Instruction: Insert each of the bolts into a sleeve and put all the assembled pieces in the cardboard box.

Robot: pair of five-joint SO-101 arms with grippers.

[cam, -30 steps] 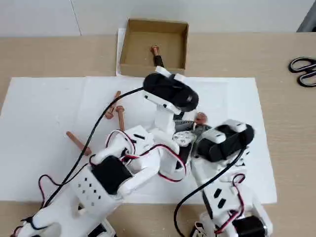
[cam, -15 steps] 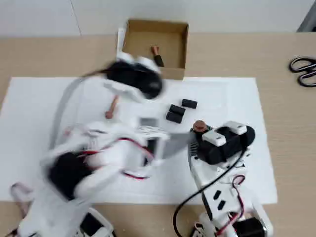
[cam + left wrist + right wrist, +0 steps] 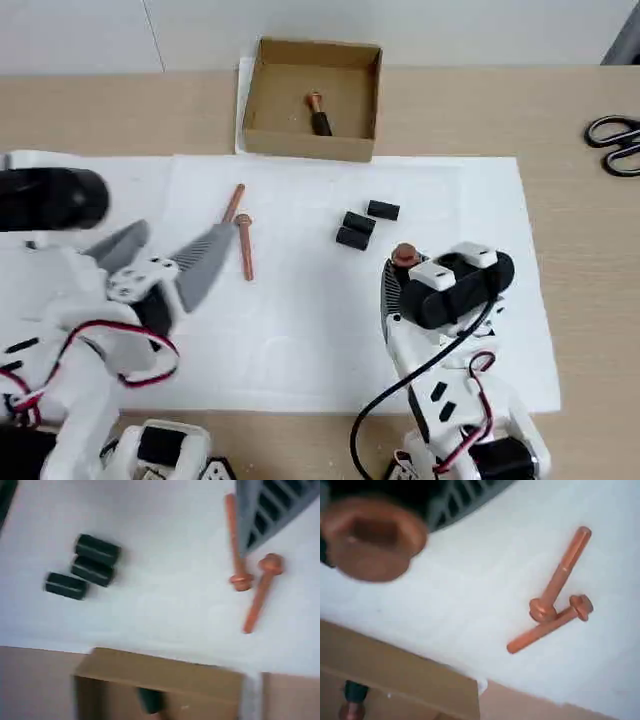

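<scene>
At the left edge of the white sheet [image 3: 300, 320], the left end effector [image 3: 160, 258], spread wide and holding nothing, one grey finger [image 3: 270, 510] just beside the nearer loose bolt [image 3: 245, 246]. Next to it a second loose bolt [image 3: 233, 203], the two heads close together; touching or not, hard to tell. Broad bare sheet between these bolts and the three black sleeves [image 3: 359, 222], clustered near the sheet's middle. Near the sleeves, on the side toward the arm bases, the right end effector [image 3: 402, 264], closed on a held bolt [image 3: 404, 255] with its head up. Shaft hidden by the fingers, so no telling whether sleeved. Beyond the sheet's far edge, on the table [image 3: 560, 110], the cardboard box [image 3: 312, 147], open-topped, with one assembled piece [image 3: 318, 113] lying inside, its sleeve end by the near wall. Scissors [image 3: 615, 143] cut off by the right border of the high view. Box only partly within either wrist view, its far side cut off
</scene>
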